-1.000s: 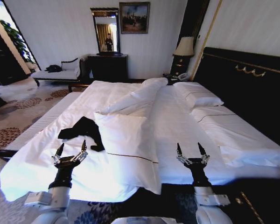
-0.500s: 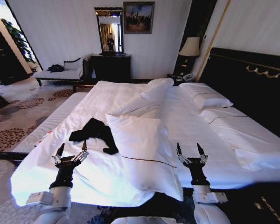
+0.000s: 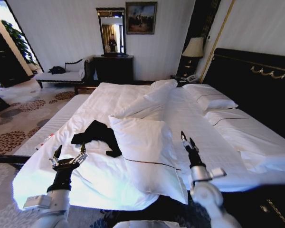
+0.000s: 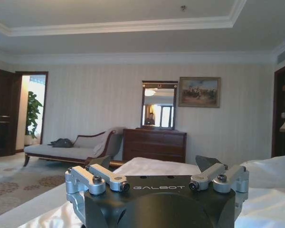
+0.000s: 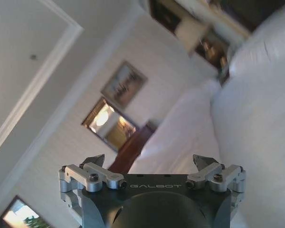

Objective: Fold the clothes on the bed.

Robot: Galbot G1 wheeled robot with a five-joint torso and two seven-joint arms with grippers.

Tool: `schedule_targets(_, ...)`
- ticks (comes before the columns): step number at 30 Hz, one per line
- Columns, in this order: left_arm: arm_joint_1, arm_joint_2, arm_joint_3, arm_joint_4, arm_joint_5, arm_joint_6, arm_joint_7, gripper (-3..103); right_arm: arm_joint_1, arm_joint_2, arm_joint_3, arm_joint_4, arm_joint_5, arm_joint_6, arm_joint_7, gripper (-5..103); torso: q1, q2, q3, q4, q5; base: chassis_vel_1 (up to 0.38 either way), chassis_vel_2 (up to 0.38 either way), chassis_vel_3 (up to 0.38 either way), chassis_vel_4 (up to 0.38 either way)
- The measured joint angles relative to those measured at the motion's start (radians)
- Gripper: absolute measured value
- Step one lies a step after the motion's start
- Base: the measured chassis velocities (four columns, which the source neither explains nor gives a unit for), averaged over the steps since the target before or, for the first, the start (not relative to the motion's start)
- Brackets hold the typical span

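The left gripper (image 3: 68, 154) hovers spread wide and empty above the bed's (image 3: 190, 123) near left corner, the crumpled black T-shirt (image 3: 98, 135) lies beside a white pillow (image 3: 147, 147), and the right gripper (image 3: 187, 140), also open and empty, hangs tilted over the sheets

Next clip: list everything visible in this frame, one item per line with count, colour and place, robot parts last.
T-shirt: one, black, crumpled on the bed's near left part.
Bed: one, white bedding, dark headboard at right.
Pillows: several, white; the nearest lies just right of the T-shirt.
Small object: one, white and red, at the bed's left edge.
Bench: one, pale with dark arms, far left wall.
Dresser: one, dark, under a mirror.
Painting: one, framed, beside the mirror.
Lamp: one, cream shade, by the headboard.
Left gripper: open, above the bed's near left corner.
Right gripper: open, raised over the bed's near edge.
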Motion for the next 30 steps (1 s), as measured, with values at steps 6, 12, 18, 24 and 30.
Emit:
schedule_targets(6, -0.005, -0.012, -0.014, 0.031, 0.007, -0.005, 0.000, 100, 0.180, -0.058, -0.055, -0.118, 0.150, -0.127, 0.055, 100, 0.000, 0.000, 0.000, -0.0001, 0.0005, 0.000, 0.000, 0.000, 0.000)
schedule_targets(12, -0.005, -0.021, -0.006, 0.037, 0.011, 0.012, -0.001, 100, 0.332, -0.066, -0.127, -0.230, 0.234, -0.217, 0.072, 100, 0.000, 0.000, 0.000, 0.0001, 0.0001, 0.000, 0.000, 0.000, 0.000)
schedule_targets(18, -0.007, -0.021, -0.010, 0.053, 0.013, 0.022, -0.005, 100, 0.426, -0.054, -0.171, -0.287, 0.345, -0.321, 0.106, 100, 0.000, 0.000, 0.000, -0.0001, 0.0000, 0.000, 0.000, 0.000, 0.000)
schedule_targets(24, -0.013, -0.025, -0.012, 0.060, 0.011, 0.031, -0.009, 100, 0.512, -0.012, -0.229, -0.355, 0.371, -0.392, 0.147, 100, 0.000, 0.000, 0.000, 0.0000, 0.0001, 0.000, 0.000, 0.000, 0.000)
schedule_targets(30, -0.023, -0.029, -0.013, 0.078, 0.011, 0.031, -0.012, 100, 0.582, 0.023, -0.281, -0.402, 0.374, -0.421, 0.157, 100, 0.000, 0.000, 0.000, -0.0003, -0.0003, 0.000, 0.000, 0.000, 0.000)
